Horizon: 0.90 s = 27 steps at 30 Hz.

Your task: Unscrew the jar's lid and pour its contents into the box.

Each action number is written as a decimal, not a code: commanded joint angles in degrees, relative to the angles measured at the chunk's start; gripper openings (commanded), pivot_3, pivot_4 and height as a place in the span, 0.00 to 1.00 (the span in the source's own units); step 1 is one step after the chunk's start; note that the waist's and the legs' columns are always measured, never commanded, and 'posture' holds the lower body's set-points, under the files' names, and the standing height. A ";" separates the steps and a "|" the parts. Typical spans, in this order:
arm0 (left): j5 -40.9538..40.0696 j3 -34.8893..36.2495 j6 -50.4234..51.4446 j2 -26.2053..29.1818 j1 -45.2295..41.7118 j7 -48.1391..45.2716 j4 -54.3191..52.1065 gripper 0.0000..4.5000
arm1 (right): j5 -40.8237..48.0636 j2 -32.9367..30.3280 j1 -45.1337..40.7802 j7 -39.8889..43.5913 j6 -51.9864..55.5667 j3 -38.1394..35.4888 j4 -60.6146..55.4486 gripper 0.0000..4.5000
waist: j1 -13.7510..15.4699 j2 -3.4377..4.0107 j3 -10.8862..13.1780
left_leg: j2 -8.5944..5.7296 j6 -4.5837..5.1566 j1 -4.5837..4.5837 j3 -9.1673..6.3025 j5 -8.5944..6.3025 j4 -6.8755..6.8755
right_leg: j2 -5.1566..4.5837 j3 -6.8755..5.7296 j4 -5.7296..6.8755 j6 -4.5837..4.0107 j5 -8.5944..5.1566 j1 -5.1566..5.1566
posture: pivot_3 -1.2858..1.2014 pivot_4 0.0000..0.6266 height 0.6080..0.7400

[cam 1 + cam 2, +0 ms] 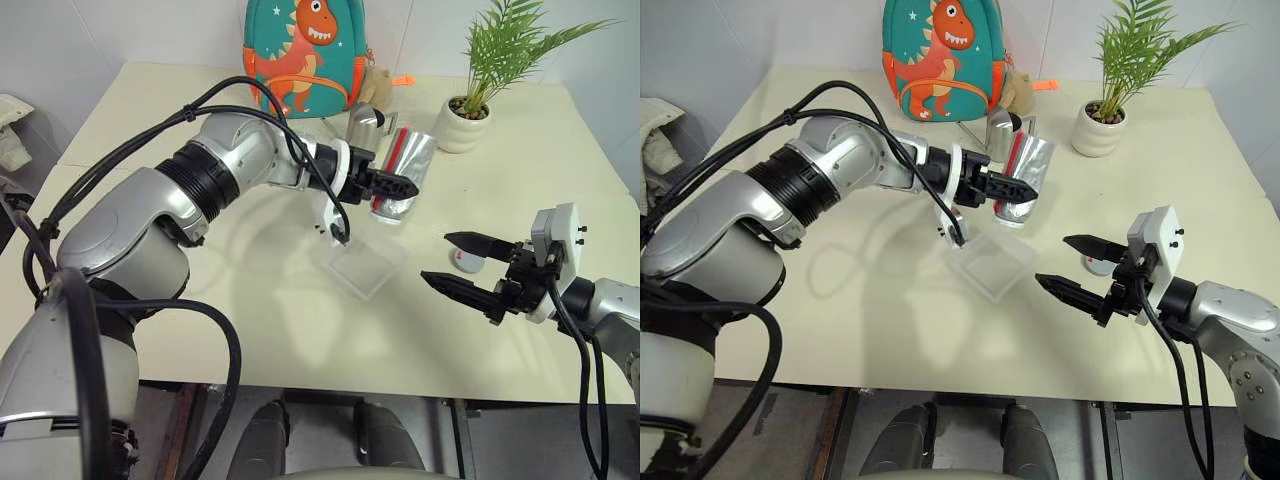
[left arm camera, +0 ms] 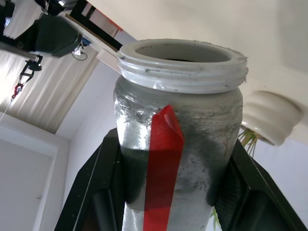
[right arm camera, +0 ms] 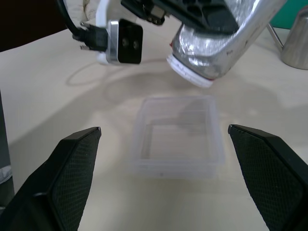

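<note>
- Left gripper [image 1: 405, 186] is clamped on the jar [image 1: 402, 176], holding it in the air, tilted with its open mouth angled down toward the table and over the far edge of the box [image 1: 360, 262].
- From the left wrist view, the jar [image 2: 180, 144] sits between the two black fingers [image 2: 98, 192], its threaded white rim uncovered and a red label strip running down its cloudy grey side.
- Right gripper [image 1: 462, 264] hovers above the table's right part with its fingers spread wide and nothing between them, pointing toward the box.
- Just past the right gripper, the lid [image 1: 466, 262] lies on the tabletop, a small round cap with a red mark, partly hidden by the upper finger.
- From the right wrist view, the box [image 3: 178, 139] is a shallow clear tray lying flat; nothing lies inside it.
- Table [image 1: 250, 330] is a pale cream surface, matte, with soft shadows of the arms across it.
- At the far edge stands a teal backpack with an orange dinosaur [image 1: 305, 50], propped against a white wall.
- Beside it on the right, a white pot with a green palm-like plant [image 1: 463, 122].
- A shiny steel spouted can [image 1: 362, 128] stands behind the jar, near the backpack.
</note>
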 commanded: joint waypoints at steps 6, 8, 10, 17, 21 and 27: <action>0.72 1.52 6.64 -0.11 0.31 4.91 -1.43 0.42 | -0.76 -1.92 -2.99 1.98 -1.61 -0.75 1.96 0.99 | 0.03 0.00 0.00 | -0.01 0.01 -0.01 0.02 -0.01 0.27 | 0.00 0.05 0.22 0.01 0.01 0.00 | 0.52 0.24 1.00; 1.99 0.79 8.66 0.01 0.27 8.30 -0.92 0.42 | -1.01 -2.12 -3.71 2.38 -1.61 -0.48 2.54 0.99 | 0.03 0.00 0.00 | -0.02 0.01 0.00 0.03 -0.01 0.33 | 0.00 0.06 0.27 0.02 0.01 0.01 | 0.52 0.24 1.00; 3.56 0.32 11.29 0.61 0.11 12.63 -1.19 0.42 | -1.32 -2.25 -4.23 2.78 -1.72 -0.25 2.97 0.99 | 0.02 0.00 0.00 | -0.02 0.01 0.00 0.03 -0.01 0.37 | 0.00 0.07 0.30 0.02 0.01 0.01 | 0.52 0.24 1.00; 6.46 -0.76 15.02 1.05 -0.68 20.49 0.56 0.42 | -1.92 -2.11 -5.55 3.43 -1.84 0.23 3.71 0.99 | -0.02 0.00 0.00 | -0.02 0.01 0.02 0.06 -0.01 0.45 | 0.00 0.11 0.38 0.04 0.02 0.01 | 0.52 0.24 1.00; 6.31 -0.60 13.91 3.76 0.63 21.52 -3.58 0.42 | -2.16 -2.02 -5.67 3.65 -1.81 0.28 3.70 0.99 | -0.10 0.00 0.00 | -0.03 0.01 0.00 0.08 -0.01 0.47 | 0.00 0.14 0.37 0.06 0.03 0.00 | 0.52 0.24 1.00; -14.51 7.87 -6.50 2.04 2.83 6.32 9.18 0.42 | -2.42 -2.11 -5.36 4.00 -1.91 0.10 3.75 0.99 | -0.03 0.01 -0.02 | -0.03 0.02 0.02 0.14 -0.01 0.53 | -0.01 0.18 0.40 0.07 0.04 0.01 | 0.52 0.24 1.00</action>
